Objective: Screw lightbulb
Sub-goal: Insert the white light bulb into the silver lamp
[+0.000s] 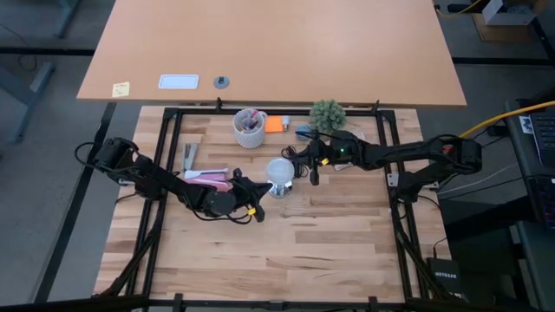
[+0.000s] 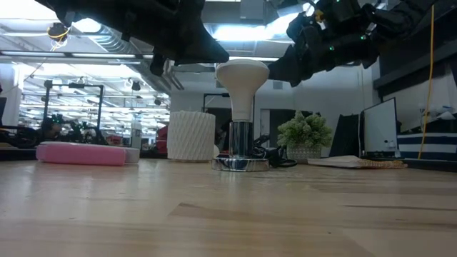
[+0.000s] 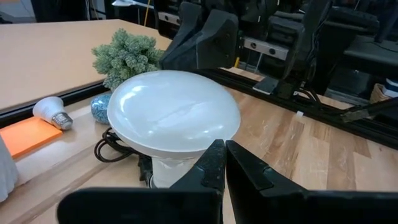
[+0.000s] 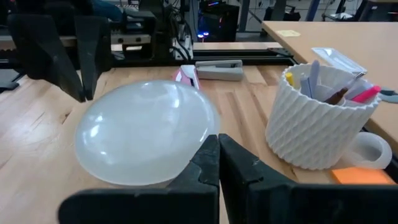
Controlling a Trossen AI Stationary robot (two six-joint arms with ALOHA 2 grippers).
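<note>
Both the left gripper (image 1: 257,214) and right gripper (image 1: 313,176) hover pinched shut and empty beside the lightbulb (image 1: 279,172), which looks light, slick and breakable, best grasped gently around its dome.

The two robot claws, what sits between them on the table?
The white lightbulb, standing upright in its silvery fitting. In the high view it sits between the shut left gripper and shut right gripper; neither holds it.

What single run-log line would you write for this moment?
lightbulb: upright in silvery fitting | left gripper: shut, beside bulb | right gripper: shut, opposite side | bulb: not held
</note>
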